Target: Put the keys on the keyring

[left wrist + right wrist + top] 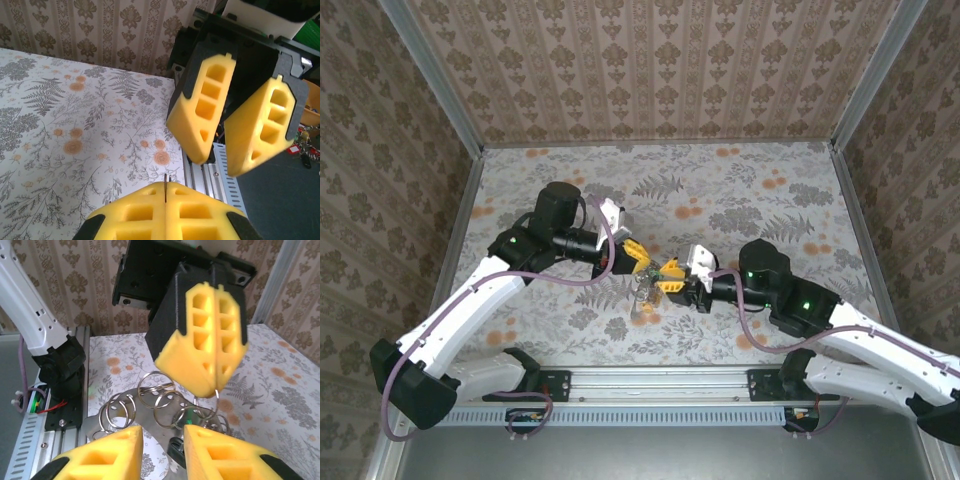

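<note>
A floral tablecloth [740,190] covers the table. Damask wallpaper [650,70] lines the walls at 9, 12 and 3 o'clock. An aluminium rail [660,385] runs along 6 o'clock.

Brown damask wallpaper [650,70] covers the enclosure's walls [360,150], which meet at aluminium corner posts [432,75]. The tabletop [770,190] is pale, printed with grey ferns and orange flowers, evenly lit, with an aluminium rail [660,412] along its near edge.
</note>
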